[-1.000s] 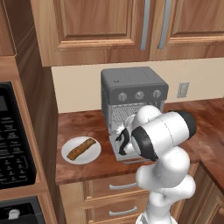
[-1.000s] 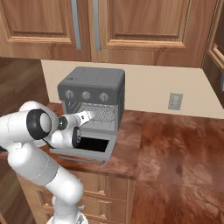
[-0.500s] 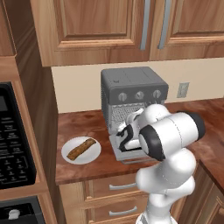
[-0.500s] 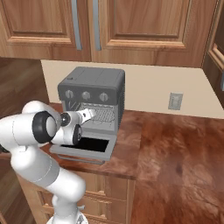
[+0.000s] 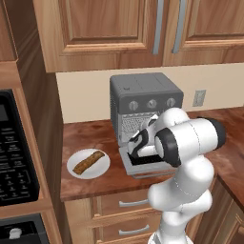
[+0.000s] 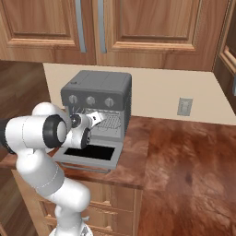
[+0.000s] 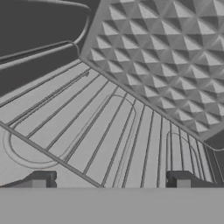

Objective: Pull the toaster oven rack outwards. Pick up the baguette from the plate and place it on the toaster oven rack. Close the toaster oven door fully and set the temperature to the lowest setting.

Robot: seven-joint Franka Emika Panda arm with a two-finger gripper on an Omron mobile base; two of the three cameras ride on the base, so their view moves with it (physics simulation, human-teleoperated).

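Note:
The dark-grey toaster oven stands at the back of the counter. Its door lies folded down flat in front of it. My gripper reaches into the front opening, open, with nothing between its fingertips. Just under and ahead of the tips lies the wire rack, inside the cavity. Left of the oven, the golden-brown baguette lies across the white plate.
A black microwave with a keypad fills the left side. Wooden wall cabinets hang above the oven. A wall outlet sits to the right, over a stretch of brown counter. Drawers run below the counter edge.
My hand has pushed a little deeper into the oven opening, and the elbow has swung right. Baguette, plate and door lie as before.

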